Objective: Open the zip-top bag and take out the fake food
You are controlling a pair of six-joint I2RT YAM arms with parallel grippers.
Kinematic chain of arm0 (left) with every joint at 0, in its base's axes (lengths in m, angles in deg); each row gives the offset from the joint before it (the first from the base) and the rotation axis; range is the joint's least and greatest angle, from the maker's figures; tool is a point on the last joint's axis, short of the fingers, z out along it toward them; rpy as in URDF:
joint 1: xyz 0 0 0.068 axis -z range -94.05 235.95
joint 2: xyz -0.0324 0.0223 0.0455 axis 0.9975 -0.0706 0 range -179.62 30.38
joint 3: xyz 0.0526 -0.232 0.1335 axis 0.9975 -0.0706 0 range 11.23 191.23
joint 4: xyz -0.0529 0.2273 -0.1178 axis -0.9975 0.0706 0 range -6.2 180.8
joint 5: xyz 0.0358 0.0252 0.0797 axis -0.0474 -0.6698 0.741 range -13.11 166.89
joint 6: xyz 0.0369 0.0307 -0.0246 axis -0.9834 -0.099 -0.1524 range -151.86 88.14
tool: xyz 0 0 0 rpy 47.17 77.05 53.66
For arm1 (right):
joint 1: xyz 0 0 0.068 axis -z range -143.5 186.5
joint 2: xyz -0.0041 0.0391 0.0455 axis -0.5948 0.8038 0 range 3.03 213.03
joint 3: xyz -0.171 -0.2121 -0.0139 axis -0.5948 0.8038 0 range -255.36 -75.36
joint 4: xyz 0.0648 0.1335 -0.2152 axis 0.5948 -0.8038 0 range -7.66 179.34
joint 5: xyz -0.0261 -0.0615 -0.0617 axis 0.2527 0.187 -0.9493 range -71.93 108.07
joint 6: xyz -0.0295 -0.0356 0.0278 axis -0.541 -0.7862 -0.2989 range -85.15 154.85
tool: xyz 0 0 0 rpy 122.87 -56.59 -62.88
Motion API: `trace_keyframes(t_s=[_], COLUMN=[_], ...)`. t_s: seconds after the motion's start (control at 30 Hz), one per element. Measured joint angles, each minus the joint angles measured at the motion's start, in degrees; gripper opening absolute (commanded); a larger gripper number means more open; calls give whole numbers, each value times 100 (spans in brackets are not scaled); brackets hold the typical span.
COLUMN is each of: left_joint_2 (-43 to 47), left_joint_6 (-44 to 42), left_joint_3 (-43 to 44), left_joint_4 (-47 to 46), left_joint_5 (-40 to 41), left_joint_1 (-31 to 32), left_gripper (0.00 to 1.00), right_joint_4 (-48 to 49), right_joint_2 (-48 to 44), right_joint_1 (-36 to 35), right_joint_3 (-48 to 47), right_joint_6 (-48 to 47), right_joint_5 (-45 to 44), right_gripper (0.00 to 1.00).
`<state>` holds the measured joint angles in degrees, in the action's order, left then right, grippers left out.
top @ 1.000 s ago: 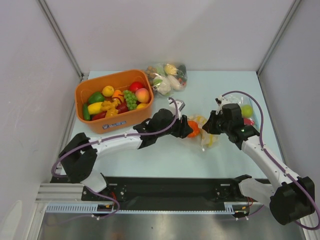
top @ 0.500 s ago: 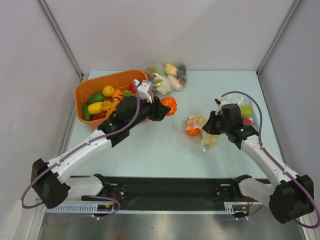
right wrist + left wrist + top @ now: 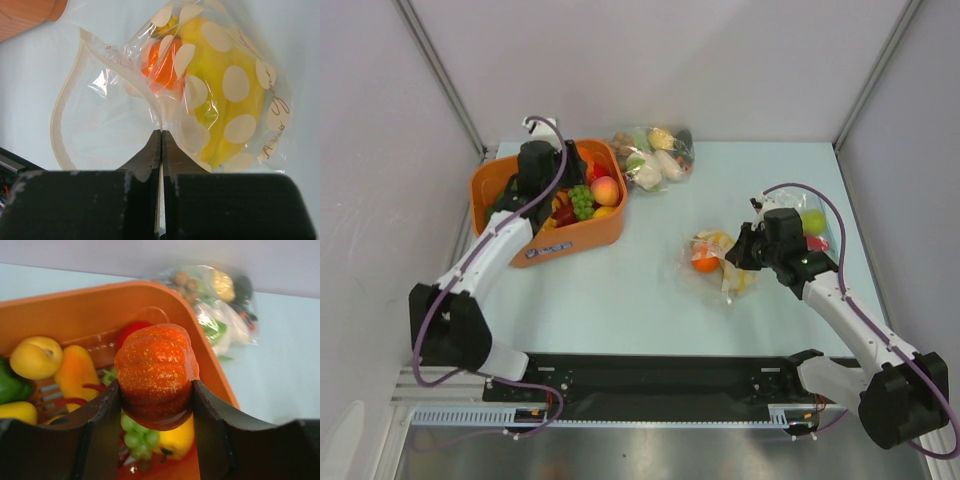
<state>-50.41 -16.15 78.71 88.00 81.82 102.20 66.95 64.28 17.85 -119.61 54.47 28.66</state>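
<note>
Pale blue table (image 3: pixel 650 300), orange bin (image 3: pixel 570 238) back-left w/ toy fruit (image 3: pixel 605 190) piled in it. Zip-top bag (image 3: pixel 100 115) lies mid-right, mouth gaping, right gripper (image 3: pixel 161 136) pinched tight on its film. Left gripper (image 3: pixel 156 392) is over the bin, clamped on a toy pumpkin (image 3: pixel 156 360). Orange fruit (image 3: pixel 162 62) + yellow piece (image 3: pixel 220 95) sit inside the bag.
</note>
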Motion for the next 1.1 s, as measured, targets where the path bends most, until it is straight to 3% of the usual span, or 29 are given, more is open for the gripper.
trace_keyframes(t_s=[0.27,0.37,0.4,0.43,0.53,0.7,1.1], left_joint_2=[-1635,-2063,-2184,-2288,-2400,-2400,-2142], left_joint_6=[-321,-402,-424,-431,-448,-496,-570], left_joint_3=[1255,1521,1604,1679,1727,1729,1611], left_joint_4=[-26,11,28,46,111,111,107], left_joint_5=[98,111,122,131,153,238,256], left_joint_1=[-229,-240,-243,-247,-256,-256,-234], left_gripper=[0,11,16,39,71,82,77], right_joint_4=[-44,-55,-57,-59,-74,-111,-125], right_joint_2=[-170,-210,-221,-227,-236,-236,-234], right_joint_1=[0,2,4,4,4,4,15], right_joint_3=[33,33,33,33,33,33,33], right_joint_6=[0,0,0,0,0,0,-15], right_joint_5=[0,-4,-4,-4,-7,-4,-15], right_gripper=[0,0,0,0,0,0,0])
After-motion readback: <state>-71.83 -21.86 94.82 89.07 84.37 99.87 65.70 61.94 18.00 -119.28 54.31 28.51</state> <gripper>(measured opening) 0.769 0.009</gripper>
